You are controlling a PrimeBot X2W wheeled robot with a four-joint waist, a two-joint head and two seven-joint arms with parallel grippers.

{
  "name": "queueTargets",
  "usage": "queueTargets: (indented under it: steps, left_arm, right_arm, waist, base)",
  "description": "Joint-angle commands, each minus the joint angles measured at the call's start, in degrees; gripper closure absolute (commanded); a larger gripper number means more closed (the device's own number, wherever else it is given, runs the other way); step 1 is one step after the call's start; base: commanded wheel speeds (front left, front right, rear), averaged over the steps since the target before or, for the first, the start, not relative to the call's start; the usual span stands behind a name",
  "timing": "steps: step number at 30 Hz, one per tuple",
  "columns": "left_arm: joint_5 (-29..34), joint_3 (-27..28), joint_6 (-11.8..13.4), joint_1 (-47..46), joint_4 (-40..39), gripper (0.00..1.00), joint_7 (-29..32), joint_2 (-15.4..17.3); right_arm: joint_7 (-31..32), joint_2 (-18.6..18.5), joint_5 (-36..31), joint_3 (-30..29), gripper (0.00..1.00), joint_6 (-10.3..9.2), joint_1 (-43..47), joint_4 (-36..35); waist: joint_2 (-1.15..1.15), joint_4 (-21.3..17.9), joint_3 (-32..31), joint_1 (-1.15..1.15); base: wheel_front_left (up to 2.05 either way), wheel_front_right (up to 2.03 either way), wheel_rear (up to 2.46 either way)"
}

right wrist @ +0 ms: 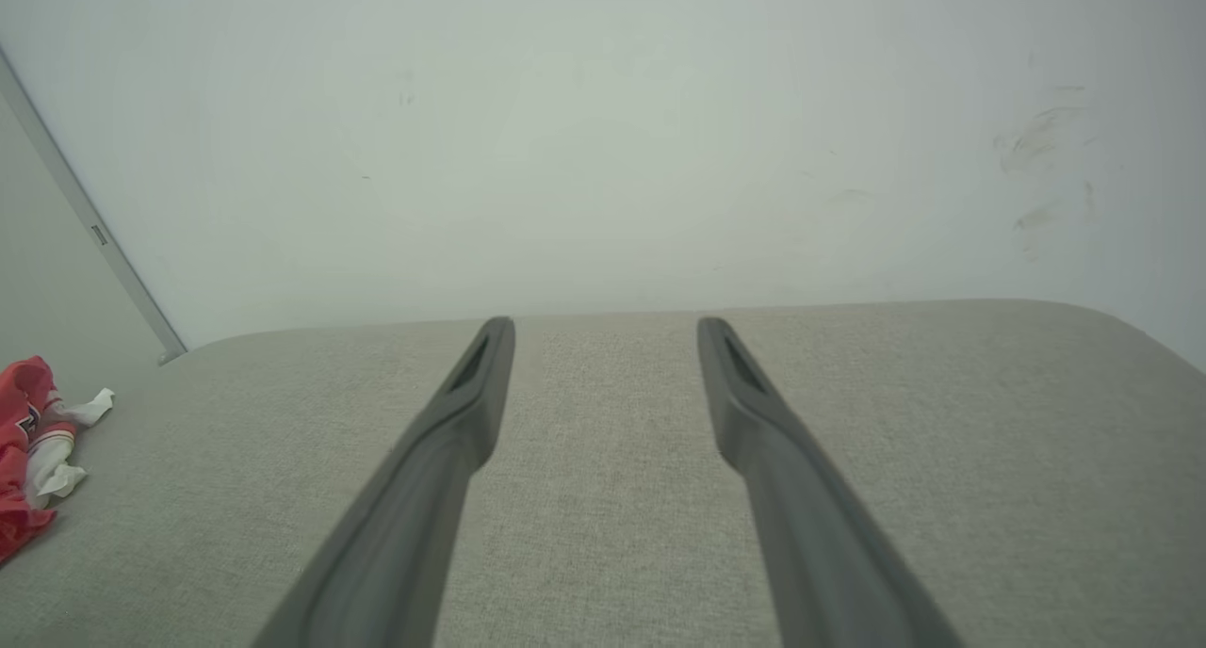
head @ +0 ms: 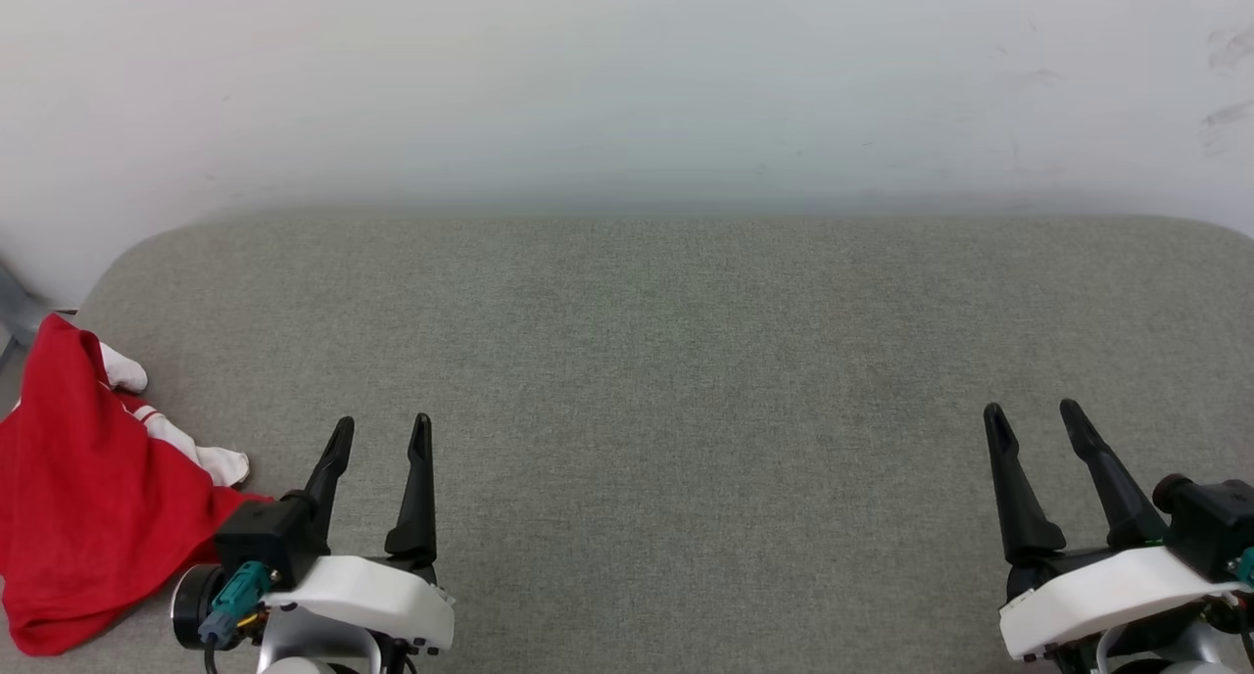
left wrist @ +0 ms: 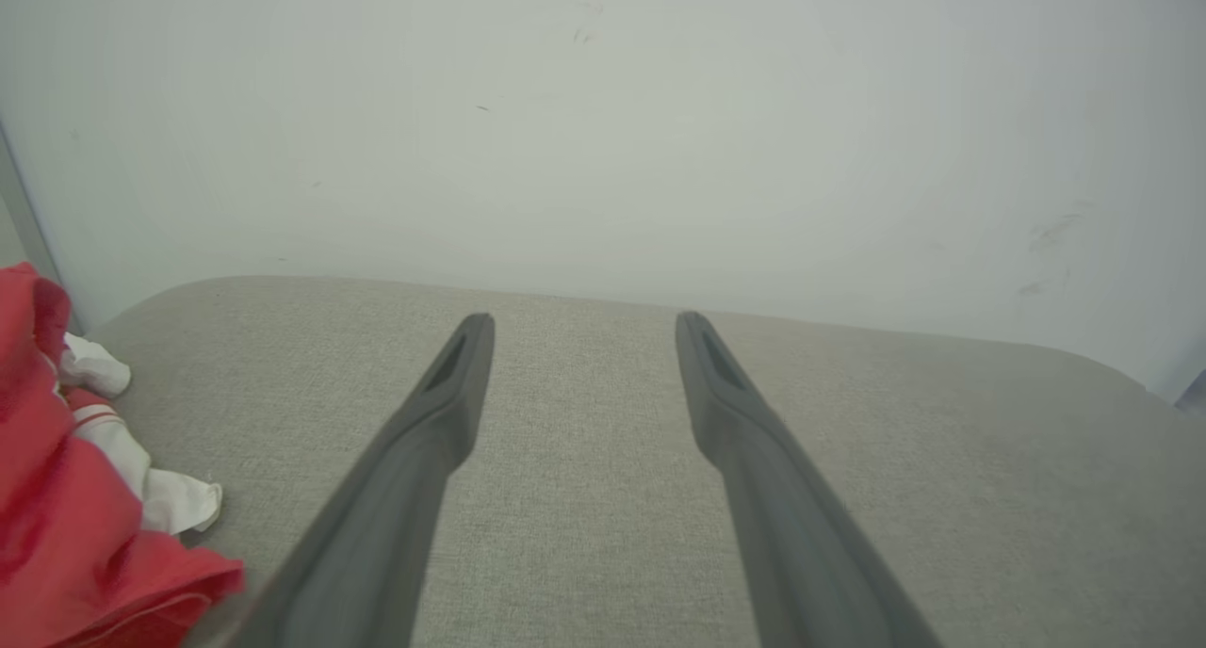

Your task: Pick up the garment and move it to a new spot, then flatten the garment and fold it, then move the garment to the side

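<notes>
Left tool (head: 383, 421) and right tool (head: 1031, 408) gape empty over grey cushion (head: 666, 361), garment (head: 88, 498) bunched beside the left.

A: How many garments are there?
B: One garment (head: 88, 517), a red one, at the lower left of the frame.
A: And pincers?
B: Two: the left pincer (head: 382, 424) at the lower left, the right pincer (head: 1031, 409) at the lower right.
A: Fingers?
B: Two dark fingers (head: 419, 488) on each, so four in all.
A: Do the wrist views agree?
B: Yes, each shows two fingers and the one garment at its left edge.
A: Surfaces?
B: One grey tabletop (head: 686, 361) across the middle, and one pale wall (head: 627, 86) along the top.
</notes>
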Motion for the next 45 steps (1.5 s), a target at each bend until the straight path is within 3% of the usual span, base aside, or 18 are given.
queueTargets:
  steps: [1,27,33,45]
  left_arm:
    - [1.08,-0.20,0.30,-0.15,-0.21,0.00,-0.45,0.40]
    - [6.70,1.97,-4.16,-0.72,3.36,0.00,-3.40,-2.17]
    - [7.99,2.99,-4.94,-1.48,4.29,0.00,-3.95,-2.87]
    - [7.83,4.86,-5.35,-3.11,5.28,0.00,-4.07,-3.69]
  right_arm:
    - [0.14,0.18,-1.20,-0.15,0.00,-0.02,-0.13,-0.83]
    - [-0.63,1.39,-8.74,-1.60,0.00,-0.02,1.53,-1.85]
    - [-0.88,1.42,-10.99,-0.61,0.00,-0.02,2.44,-2.81]
    - [-1.37,1.42,-10.89,1.27,0.00,-0.03,2.15,-3.78]
  waist:
    - [0.00,0.03,-0.01,-0.01]
    - [0.00,2.47,-0.49,-0.01]
    - [0.00,6.53,-0.33,-0.01]
    - [0.00,19.26,0.60,-0.01]
  base:
    - [0.00,0.00,0.00]
    - [0.00,0.00,0.00]
    - [0.00,0.00,0.00]
    - [0.00,0.00,0.00]
